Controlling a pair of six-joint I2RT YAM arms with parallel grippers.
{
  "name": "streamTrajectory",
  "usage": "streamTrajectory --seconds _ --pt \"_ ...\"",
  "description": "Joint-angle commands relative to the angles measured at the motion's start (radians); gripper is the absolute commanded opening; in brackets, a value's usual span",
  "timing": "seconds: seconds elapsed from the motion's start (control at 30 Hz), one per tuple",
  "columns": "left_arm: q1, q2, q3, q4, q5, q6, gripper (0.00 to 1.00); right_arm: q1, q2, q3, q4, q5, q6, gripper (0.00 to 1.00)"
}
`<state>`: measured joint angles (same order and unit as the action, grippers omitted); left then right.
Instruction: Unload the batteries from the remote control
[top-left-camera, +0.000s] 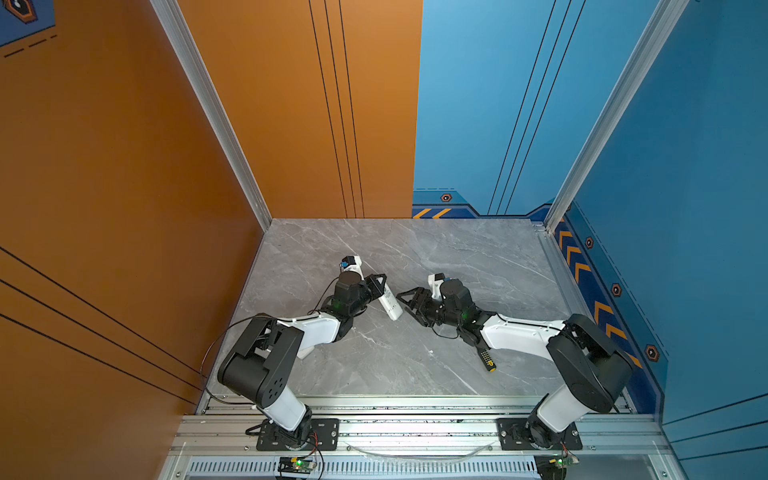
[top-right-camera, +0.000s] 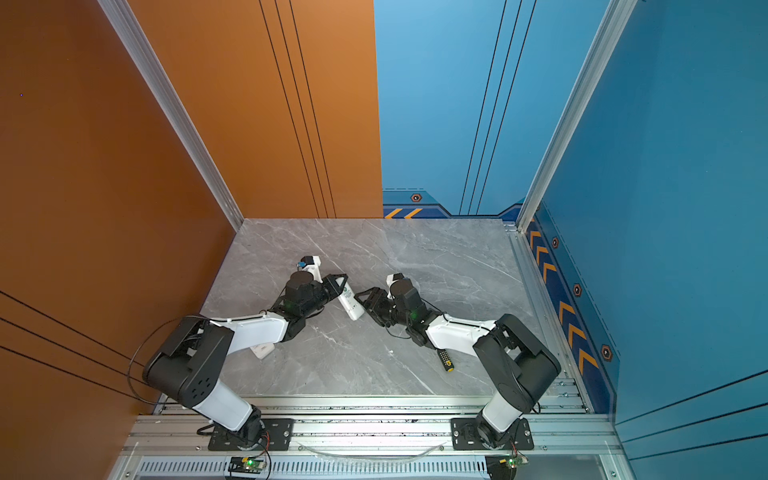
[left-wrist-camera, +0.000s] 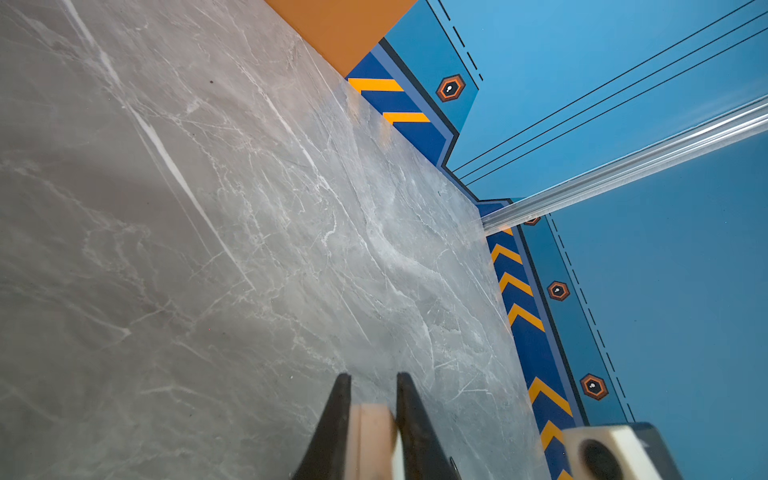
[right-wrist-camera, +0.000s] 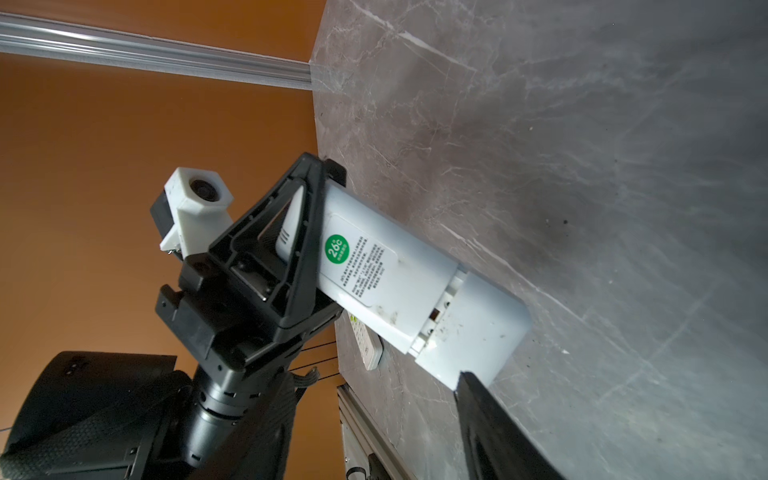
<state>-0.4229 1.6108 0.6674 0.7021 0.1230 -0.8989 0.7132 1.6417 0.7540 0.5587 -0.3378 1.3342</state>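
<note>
Left gripper (top-left-camera: 380, 284) clamps the remote control (right-wrist-camera: 395, 270) above the worktop's (top-left-camera: 457, 257) middle; my right gripper (top-left-camera: 405, 303) stands open, empty, at its part-slid cover (right-wrist-camera: 473, 332). Batteries hide inside, I judge. Plastic looks light, stiff, slick: I'd pinch the cover's 2 sides.

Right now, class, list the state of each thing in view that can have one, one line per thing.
White rectangular plastic remote control: gripped at one end, sticker side showing.
White battery cover: slid partly off, not removed.
Left gripper: shut on the remote control.
Right gripper: open, empty.
Black remote with yellow buttons: lying on the grey marble table, untouched.
Second white remote: lying under the left arm.
Batteries: none visible.
</note>
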Motion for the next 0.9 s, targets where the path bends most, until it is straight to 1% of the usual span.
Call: streamTrajectory --seconds 0.0,0.1,0.17,0.23,0.47,0.6,0.67,0.87 --pt "0.006 0.03 0.001 0.089 -0.006 -0.044 0.0 0.006 0.06 -0.047 0.145 0.007 0.064 0.63" --pt "0.013 0.043 -0.004 0.136 0.003 -0.076 0.0 0.013 0.089 -0.047 0.171 0.004 0.056 0.63" --pt "0.013 0.045 -0.003 0.154 0.003 -0.094 0.0 0.011 0.118 -0.048 0.218 0.005 0.07 0.62" --pt "0.013 0.043 -0.004 0.163 0.001 -0.104 0.0 0.009 0.143 -0.05 0.259 0.009 0.089 0.61" --pt "0.015 0.055 0.004 0.193 0.021 -0.127 0.0 0.004 0.194 -0.048 0.326 0.031 0.114 0.6" --pt "0.016 0.054 0.003 0.194 0.019 -0.129 0.0 -0.006 0.217 -0.049 0.358 0.032 0.129 0.5" --pt "0.019 0.054 0.005 0.194 0.022 -0.127 0.0 -0.006 0.216 -0.059 0.365 0.037 0.129 0.47" --pt "0.03 0.052 0.009 0.191 0.026 -0.119 0.0 -0.004 0.2 -0.1 0.367 0.04 0.132 0.32"
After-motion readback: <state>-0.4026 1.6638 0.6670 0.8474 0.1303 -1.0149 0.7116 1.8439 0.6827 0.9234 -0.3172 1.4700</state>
